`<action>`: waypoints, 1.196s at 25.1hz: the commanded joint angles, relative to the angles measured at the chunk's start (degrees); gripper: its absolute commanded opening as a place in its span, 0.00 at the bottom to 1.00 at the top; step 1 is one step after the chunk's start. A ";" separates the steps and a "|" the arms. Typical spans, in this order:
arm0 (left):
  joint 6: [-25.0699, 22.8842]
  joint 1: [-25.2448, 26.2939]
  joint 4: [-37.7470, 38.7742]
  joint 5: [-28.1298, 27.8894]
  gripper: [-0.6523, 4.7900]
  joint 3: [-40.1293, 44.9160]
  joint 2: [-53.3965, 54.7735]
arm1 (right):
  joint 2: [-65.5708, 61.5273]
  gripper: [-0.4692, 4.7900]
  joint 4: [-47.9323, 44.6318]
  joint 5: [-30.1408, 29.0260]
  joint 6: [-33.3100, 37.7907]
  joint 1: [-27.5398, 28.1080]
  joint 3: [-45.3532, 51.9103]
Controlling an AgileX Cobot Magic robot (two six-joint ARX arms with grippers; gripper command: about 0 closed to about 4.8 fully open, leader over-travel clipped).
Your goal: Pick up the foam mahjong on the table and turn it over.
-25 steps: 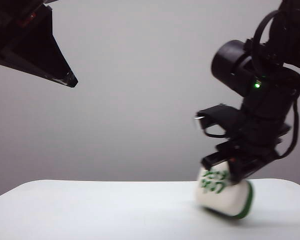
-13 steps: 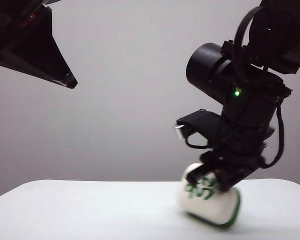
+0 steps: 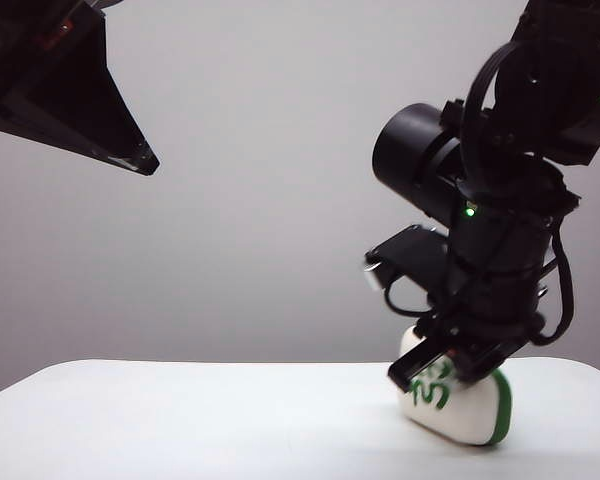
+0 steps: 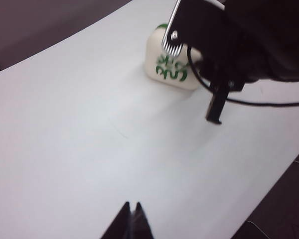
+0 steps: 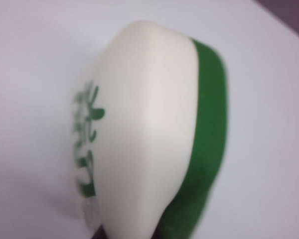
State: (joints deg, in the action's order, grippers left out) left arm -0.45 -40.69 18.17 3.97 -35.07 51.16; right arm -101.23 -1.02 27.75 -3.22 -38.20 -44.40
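The foam mahjong [image 3: 465, 412] is at the right of the table [image 3: 180, 420], tilted, its lower edge at the surface. Its white face with the green character points left and its green half lies to the right. My right gripper [image 3: 452, 372] comes down from above and is shut on the block's top. In the right wrist view the foam mahjong [image 5: 149, 124] fills the picture, clamped at my right gripper [image 5: 157, 233], whose fingers are nearly hidden. My left gripper [image 3: 143, 160] hangs high at the upper left, shut and holding nothing. Its tips [image 4: 132, 205] show over bare table, far from the foam mahjong [image 4: 162, 62].
The white table [image 4: 65, 149] has a straight front edge, with dark floor beyond it. My right arm's black body and a loose cable [image 4: 269, 102] stand over the block. A plain grey wall is behind.
The right arm swung left with the block, then back to the right while its wrist turned. The block is still tilted, its lower edge on the table. The left gripper stayed still.
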 commanded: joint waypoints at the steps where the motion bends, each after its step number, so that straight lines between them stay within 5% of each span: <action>1: 0.02 0.00 -0.68 0.15 0.11 -0.26 -0.09 | -1.53 0.33 0.94 -13.05 0.20 -0.13 -0.15; 8: 0.02 0.00 -0.63 0.15 0.11 -0.26 -0.09 | -1.33 0.61 3.96 -32.87 4.17 0.77 -2.40; 15: -0.57 0.00 -0.11 -0.48 0.11 -0.26 -0.09 | -0.50 0.61 7.67 -36.39 7.72 0.85 -7.93; 18: -3.69 0.00 0.83 -9.64 0.11 -0.44 -0.20 | 4.66 0.61 12.07 -41.40 9.14 0.79 -8.81; 26: -8.61 0.22 2.43 -19.10 0.11 -0.50 -2.05 | 16.13 0.53 25.59 -32.20 9.18 1.31 -8.15; 30: -9.66 6.19 5.75 -19.85 0.11 -0.39 -6.21 | 20.55 0.52 25.94 -32.15 9.29 2.73 -6.23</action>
State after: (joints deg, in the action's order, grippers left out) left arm -9.52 -37.58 22.72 -16.19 -35.14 46.68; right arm -82.17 25.17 -4.62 5.80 -35.86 -51.07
